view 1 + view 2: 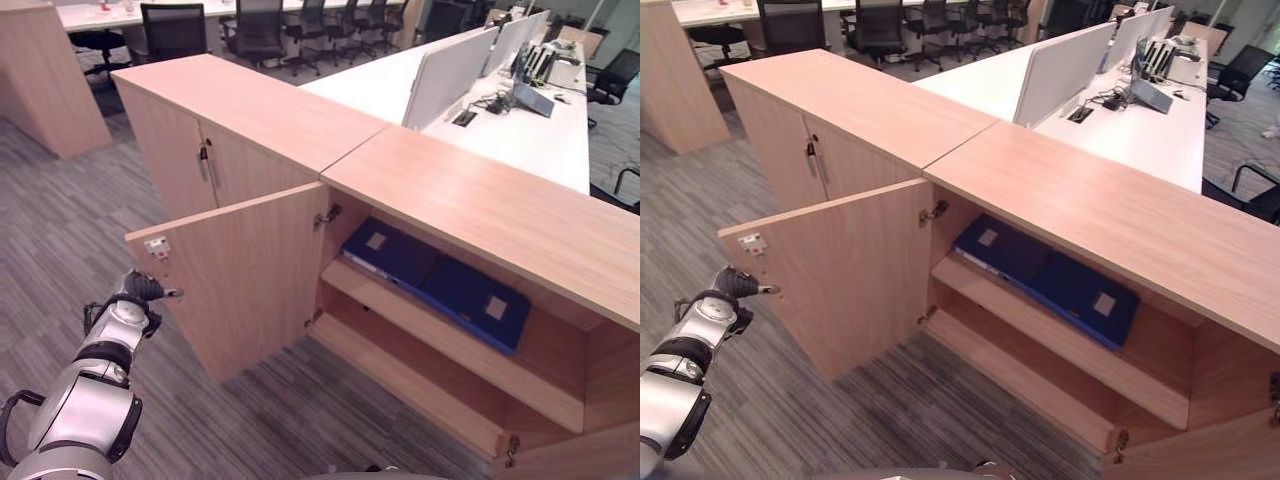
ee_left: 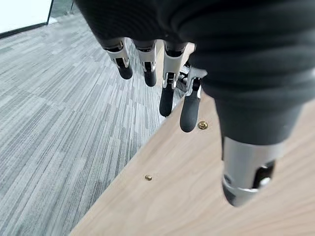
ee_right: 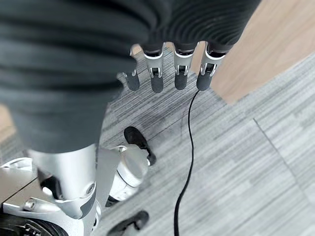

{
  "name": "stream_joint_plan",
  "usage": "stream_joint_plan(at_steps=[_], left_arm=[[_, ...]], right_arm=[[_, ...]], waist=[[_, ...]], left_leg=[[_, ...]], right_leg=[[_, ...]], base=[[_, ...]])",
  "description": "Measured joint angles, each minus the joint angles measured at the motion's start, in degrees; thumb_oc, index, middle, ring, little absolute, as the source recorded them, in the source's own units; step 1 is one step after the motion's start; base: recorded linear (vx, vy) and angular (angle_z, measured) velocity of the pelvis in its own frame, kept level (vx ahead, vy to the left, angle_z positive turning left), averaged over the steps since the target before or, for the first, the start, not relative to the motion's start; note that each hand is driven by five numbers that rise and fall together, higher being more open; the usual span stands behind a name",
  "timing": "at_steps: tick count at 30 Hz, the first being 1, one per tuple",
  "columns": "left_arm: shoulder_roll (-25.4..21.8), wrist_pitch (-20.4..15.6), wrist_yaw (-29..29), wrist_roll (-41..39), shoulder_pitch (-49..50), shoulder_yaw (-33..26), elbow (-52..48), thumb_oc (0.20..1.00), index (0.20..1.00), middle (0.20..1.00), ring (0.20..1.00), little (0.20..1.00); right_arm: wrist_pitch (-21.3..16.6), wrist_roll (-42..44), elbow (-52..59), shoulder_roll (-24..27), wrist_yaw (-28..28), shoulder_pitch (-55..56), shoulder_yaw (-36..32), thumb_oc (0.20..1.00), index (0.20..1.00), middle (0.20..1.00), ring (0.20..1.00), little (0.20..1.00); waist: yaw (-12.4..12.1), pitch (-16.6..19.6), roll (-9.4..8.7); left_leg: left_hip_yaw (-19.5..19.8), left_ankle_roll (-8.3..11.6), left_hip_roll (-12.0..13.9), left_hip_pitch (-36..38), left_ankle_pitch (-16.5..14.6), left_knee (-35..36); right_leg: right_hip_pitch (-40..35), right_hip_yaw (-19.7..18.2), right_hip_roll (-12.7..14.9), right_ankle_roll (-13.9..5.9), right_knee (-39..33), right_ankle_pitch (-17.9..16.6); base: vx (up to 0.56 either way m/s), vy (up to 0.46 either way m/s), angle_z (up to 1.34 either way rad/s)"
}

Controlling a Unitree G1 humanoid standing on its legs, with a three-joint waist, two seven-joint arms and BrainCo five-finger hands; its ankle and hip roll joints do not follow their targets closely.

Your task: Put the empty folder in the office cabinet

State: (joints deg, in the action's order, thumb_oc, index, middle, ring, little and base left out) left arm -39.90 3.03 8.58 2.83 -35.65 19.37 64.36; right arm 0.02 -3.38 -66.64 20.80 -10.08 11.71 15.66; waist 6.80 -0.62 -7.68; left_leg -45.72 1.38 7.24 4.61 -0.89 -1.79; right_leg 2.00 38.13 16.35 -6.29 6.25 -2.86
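— Left eye view: what is seen at the office cabinet (image 1: 480, 215)?
— Its door (image 1: 240, 270) is swung wide open, and two blue folders (image 1: 440, 280) are laid flat side by side on the upper shelf (image 1: 440, 335) inside, touching each other.

— And the left robot hand (image 1: 140, 290)?
— It is held at the free edge of the door, near the white catch (image 1: 157, 246). In the left wrist view its fingers (image 2: 167, 93) are shown relaxed and straight beside the wood, with nothing grasped.

— The right robot hand (image 3: 172, 73)?
— It is seen in the right wrist view, hanging over grey carpet (image 3: 236, 162), fingers loose and empty.

— Anything behind?
— White desks (image 1: 520, 130) and black chairs (image 1: 255, 30) are visible.
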Motion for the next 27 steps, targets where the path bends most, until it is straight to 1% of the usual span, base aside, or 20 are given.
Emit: stream_joint_plan(at_steps=[1,3,5,6,7,10,11,12,13,14,16,17,19,21,22,25,27], left_arm=[[0.9,0.2,-0.1,0.2,0.2,0.8,-1.4,1.0,1.0,1.0,1.0,1.0],[1.3,1.1,0.5,1.0,1.5,2.0,-5.5,1.0,1.0,1.0,1.0,1.0],[2.0,1.1,0.5,1.0,4.0,2.0,-8.8,1.0,1.0,1.0,1.0,1.0],[3.5,1.1,0.6,0.9,4.4,1.8,-9.6,1.0,1.0,1.0,1.0,1.0],[5.3,1.1,1.5,0.6,5.0,0.8,-11.6,1.0,1.0,1.0,1.0,1.0],[5.6,1.1,0.8,-1.5,7.7,-0.2,-16.6,1.0,1.0,1.0,1.0,1.0],[6.2,1.1,0.9,-3.9,9.2,-0.2,-19.1,1.0,1.0,1.0,1.0,1.0],[7.5,0.8,1.0,-9.4,12.5,-0.3,-25.0,1.0,1.0,1.0,1.0,1.0],[8.7,0.4,1.0,-12.1,14.1,-0.3,-27.8,1.0,1.0,1.0,1.0,1.0],[9.7,-0.7,0.9,-14.0,15.4,-0.3,-29.4,1.0,1.0,1.0,1.0,1.0],[10.8,-1.7,0.8,-18.9,18.5,-0.1,-33.3,1.0,1.0,1.0,1.0,1.0],[10.9,-1.8,0.2,-23.1,19.7,1.0,-35.5,1.0,1.0,1.0,1.0,1.0],[10.8,-2.0,-2.0,-27.7,21.2,1.8,-38.1,1.0,1.0,1.0,1.0,1.0],[10.3,-2.5,-4.3,-34.4,23.5,2.0,-41.0,1.0,1.0,1.0,1.0,1.0],[10.1,-2.9,-6.3,-38.8,24.9,2.4,-42.7,1.0,1.0,1.0,1.0,1.0],[10.1,-3.2,-8.2,-42.0,25.0,3.3,-43.4,1.0,1.0,1.0,1.0,1.0],[9.3,-3.1,-10.7,-42.9,25.0,5.4,-44.7,1.0,1.0,1.0,1.0,1.0]], right_arm=[[-0.1,0.0,1.8,-0.3,-0.1,-0.6,0.3,1.0,1.0,1.0,1.0,1.0],[0.0,0.0,6.3,-0.7,-0.1,0.4,0.8,1.0,1.0,1.0,1.0,1.0],[-0.7,0.0,9.6,-0.9,-0.3,0.5,1.8,1.0,1.0,1.0,1.0,1.0],[-0.8,0.0,10.6,-1.1,-0.5,0.5,2.1,1.0,1.0,1.0,1.0,1.0],[-0.6,0.0,10.4,-1.3,-0.5,0.4,2.2,1.0,1.0,1.0,1.0,1.0],[-0.7,0.0,9.1,-1.6,-0.6,0.4,2.1,1.0,1.0,1.0,1.0,1.0],[-0.7,0.1,7.0,-2.4,-0.4,-0.5,2.1,1.0,1.0,1.0,1.0,1.0],[-0.6,0.3,2.3,-4.6,-0.1,-1.5,2.1,1.0,1.0,1.0,1.0,1.0],[-0.5,0.9,-0.7,-5.9,0.0,-2.4,2.1,1.0,1.0,1.0,1.0,1.0],[-0.3,1.6,-2.1,-6.7,0.2,-2.7,2.0,1.0,1.0,1.0,1.0,1.0],[0.1,2.2,-3.8,-7.0,0.4,-4.7,2.2,1.0,1.0,1.0,1.0,1.0],[0.3,2.3,-4.4,-7.2,0.5,-5.2,2.2,1.0,1.0,1.0,1.0,1.0],[0.3,2.3,-5.5,-7.3,0.7,-5.4,2.2,1.0,1.0,1.0,1.0,1.0],[0.3,2.4,-5.5,-7.2,0.9,-5.8,2.3,1.0,1.0,1.0,1.0,1.0],[0.2,2.5,-5.5,-7.1,1.0,-6.0,2.3,1.0,1.0,1.0,1.0,1.0],[0.1,2.5,-5.5,-7.1,1.0,-6.5,2.2,1.0,1.0,1.0,1.0,1.0],[0.1,2.3,-6.0,-7.0,0.7,-7.1,2.3,1.0,1.0,1.0,1.0,1.0]], waist=[[-0.5,-0.2,-0.27],[-1.3,-0.5,-0.42],[-1.9,-0.4,-0.5],[-2.5,-0.5,-0.66],[-3.2,-0.8,-0.99],[-3.6,-0.9,-1.14],[-4.1,-1.0,-1.16],[-5.5,-1.2,-1.09],[-6.6,-1.1,-1.06],[-7.3,-1.1,-1.08],[-7.7,-1.2,-1.02],[-8.1,-1.6,-0.62],[-9.2,-1.9,-0.62],[-9.3,-2.6,-0.58],[-9.3,-3.1,-0.51],[-9.2,-4.2,-0.49],[-9.2,-4.5,-0.73]], left_leg=[[0.2,-0.1,-0.1,0.0,0.1,0.1],[0.5,-0.15,-0.2,-0.5,0.1,0.2],[0.7,-0.23,-0.4,-0.5,0.2,0.4],[0.8,-0.24,-0.5,-0.5,0.2,0.4],[1.4,-0.34,-0.8,-0.6,0.2,0.5],[2.4,-0.48,-1.3,-0.7,0.2,0.8],[2.9,-0.6,-1.5,-0.7,0.1,0.9],[3.6,-0.77,-1.9,-1.0,0.1,1.1],[3.9,-0.89,-2.1,-1.2,0.0,1.0],[4.2,-1.01,-2.4,-1.4,0.0,1.0],[5.1,-1.49,-2.9,-1.5,-0.1,1.1],[5.6,-1.73,-3.2,-1.5,-0.2,1.1],[5.8,-2.02,-3.8,-1.5,-0.3,1.2],[6.0,-2.19,-4.3,-1.4,-0.4,1.4],[6.2,-2.15,-4.8,-1.4,-0.5,1.7],[6.7,-2.14,-5.3,-1.8,-0.8,2.1],[6.9,-2.11,-5.8,-2.3,-0.7,2.3]], right_leg=[[0.0,0.1,0.0,-0.03,-0.1,-0.1],[-0.1,0.5,0.0,0.02,-0.5,-0.4],[-0.2,0.6,0.0,-0.13,-0.9,-0.6],[-0.3,0.6,0.0,-0.12,-1.0,-0.9],[-1.0,1.3,0.2,0.06,-1.2,-1.2],[-1.6,2.3,0.6,-0.25,-1.8,-1.3],[-1.8,2.6,0.8,-0.34,-1.8,-1.4],[-2.2,3.4,1.2,-0.46,-1.8,-1.5],[-2.3,3.7,1.4,-0.63,-1.8,-1.6],[-2.3,3.9,1.7,-0.68,-1.8,-1.7],[-3.0,4.7,2.1,-0.75,-1.9,-2.4],[-3.4,5.2,2.4,-0.75,-1.9,-2.5],[-3.5,5.2,2.9,-1.07,-1.8,-2.7],[-3.8,5.4,3.4,-1.56,-2.0,-3.0],[-3.8,5.6,4.0,-1.83,-1.9,-3.2],[-3.8,5.5,4.5,-2.12,-2.1,-3.0],[-3.9,5.5,4.7,-2.13,-2.9,-2.9]], base=[[-0.03,-0.001,0.13],[-0.02,-0.001,0.12],[-0.03,-0.001,0.08],[-0.03,-0.004,0.15],[-0.02,-0.001,0.24],[-0.03,-0.002,0.21],[-0.03,-0.003,0.24],[-0.04,-0.004,0.29],[-0.04,0.005,0.33],[-0.04,0.017,0.23],[-0.04,0.027,0.24],[-0.04,0.024,0.24],[-0.04,0.022,0.14],[-0.05,0.024,0.12],[-0.04,0.023,0.13],[-0.03,0.032,0.16],[-0.05,0.034,0.23]])
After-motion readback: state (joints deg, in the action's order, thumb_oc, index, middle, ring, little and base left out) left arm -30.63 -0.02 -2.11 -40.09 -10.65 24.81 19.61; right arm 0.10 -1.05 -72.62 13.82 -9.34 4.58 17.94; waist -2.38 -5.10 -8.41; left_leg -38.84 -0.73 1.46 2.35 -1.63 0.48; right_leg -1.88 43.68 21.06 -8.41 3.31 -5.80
